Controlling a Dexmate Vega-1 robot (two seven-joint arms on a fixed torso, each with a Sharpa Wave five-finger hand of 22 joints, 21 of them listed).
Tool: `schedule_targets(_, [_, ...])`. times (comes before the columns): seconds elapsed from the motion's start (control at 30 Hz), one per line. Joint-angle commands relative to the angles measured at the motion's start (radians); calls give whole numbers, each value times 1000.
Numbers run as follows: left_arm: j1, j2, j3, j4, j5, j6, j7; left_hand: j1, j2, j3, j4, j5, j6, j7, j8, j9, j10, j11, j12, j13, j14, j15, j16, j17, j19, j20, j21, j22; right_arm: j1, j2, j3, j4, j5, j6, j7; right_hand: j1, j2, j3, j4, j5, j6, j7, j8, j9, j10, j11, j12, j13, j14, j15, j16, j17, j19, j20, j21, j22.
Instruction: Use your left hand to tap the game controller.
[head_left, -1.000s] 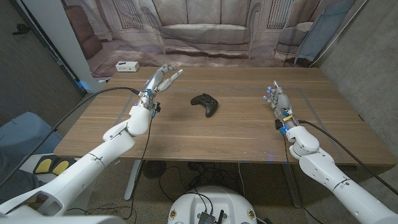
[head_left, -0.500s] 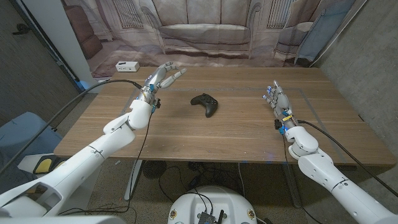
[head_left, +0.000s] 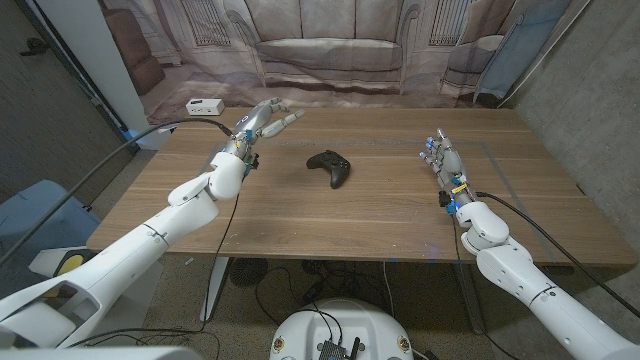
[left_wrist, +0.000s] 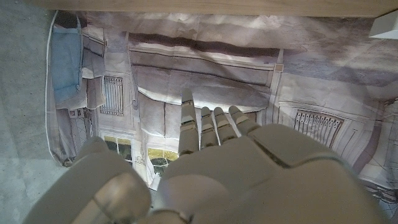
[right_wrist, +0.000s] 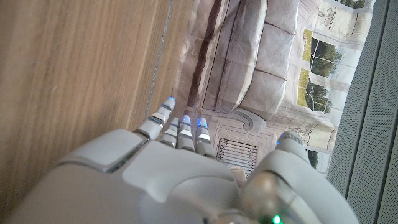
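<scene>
While the printed backdrop (head_left: 330, 50) of a sofa and windows hangs behind it, we see the wooden table (head_left: 350, 215) spread across the head view as the largest thing in front of the robot. On it, a little left of the middle and toward the far side, lies the black game controller (head_left: 330, 167), with bare wood all round it.

Next in size we take the two arms coming in from the bottom corners. The left hand (head_left: 258, 127) is raised above the table's far left part, fingers (head_left: 284, 118) spread and reaching toward the far edge; it grips nothing and stands apart from the game controller, which lies to its right and nearer the robot. In the left wrist view we see the same left hand (left_wrist: 236, 168) from behind, fingers straight and loosely parted against the backdrop, nothing in them.

The right hand (head_left: 447, 163) stands on the table's right side, well apart from the game controller, fingers straight and close together, holding nothing. The right wrist view shows its fingertips (right_wrist: 169, 104) extended beside the wood.

Smallest, a white box (head_left: 205, 106) sits on the table's far left corner.
</scene>
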Motion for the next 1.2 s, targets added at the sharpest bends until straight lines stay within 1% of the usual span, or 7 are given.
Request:
schedule_targets(0.03, [-55, 30, 47, -23, 42, 48, -95, -10, 4, -6, -2, -1, 18, 0, 7, 3, 20, 4, 5, 2, 5, -4, 2, 3, -5, 14, 0, 4, -10, -1, 2, -7, 8, -1, 0, -1, 12, 2, -7, -3, 8, -1, 4, 0, 3, -1, 0, 2, 6, 1, -2, 5, 4, 8, -2, 2])
schedule_targets(0.3, [-70, 40, 69, -59, 95, 112, -132, -13, 5, -9, 0, 0, 32, -9, 6, 4, 26, 2, 6, 2, 5, -1, 1, 3, -12, 25, -1, 4, -16, -5, 5, -13, 4, 3, -2, -2, 12, 1, -8, -3, 11, -3, 5, 0, 8, 1, 1, 2, 9, 0, -1, 5, 5, 9, -1, 2])
schedule_targets(0.43, [-87, 44, 86, -68, 125, 142, -163, -18, 6, -15, 2, 2, 24, -24, -7, 4, 26, 22, 4, 2, -3, 33, -1, 3, -21, 67, -2, 5, -17, -8, 5, -16, 3, 2, 0, -3, 12, 0, -7, -3, 14, -5, 6, 0, 9, 1, 1, 2, 10, 0, -1, 6, 5, 9, -1, 2])
schedule_targets(0.73, [-136, 43, 125, -61, 158, 157, -240, -21, 6, -18, 4, 3, 29, -20, -11, 5, 22, 32, 2, 2, -9, 38, -3, 4, -24, 76, -1, 5, -29, -10, 11, -27, 1, 7, -8, -5, 13, 0, -7, -3, 15, -5, 6, 0, 11, 1, 1, 2, 13, 0, 0, 6, 7, 10, -1, 2])
schedule_targets(0.9, [-169, 42, 153, -58, 189, 162, -292, -26, 5, -25, 6, 5, 28, -16, -20, 5, 18, 55, -1, 2, -12, 68, -2, 4, -31, 111, -1, 6, -41, -11, 17, -37, 3, 7, -18, -5, 13, 0, -7, -3, 16, -5, 6, 0, 13, 1, 2, 2, 13, 1, 0, 6, 7, 10, -1, 2])
schedule_targets(1.03, [-185, 35, 165, -50, 201, 158, -311, -30, 4, -31, 8, 8, 51, -24, -18, 6, 31, 36, 3, 2, -7, 21, 1, 4, -30, 109, 2, 6, -45, -9, 20, -38, 2, 14, -20, -5, 14, 0, -7, -3, 17, -9, 6, 0, 17, 1, 3, 3, 14, -1, -1, 6, 8, 10, 0, 2])
schedule_targets(1.2, [-212, 30, 186, -39, 221, 149, -349, -31, 4, -35, 9, 9, 74, -34, -14, 6, 41, 16, 6, 2, -2, 14, 3, 4, -28, 107, 4, 6, -46, -5, 20, -39, 3, 17, -21, -4, 15, 0, -8, -3, 17, -11, 5, 0, 19, -2, 3, 3, 14, -2, -1, 6, 9, 9, -1, 2])
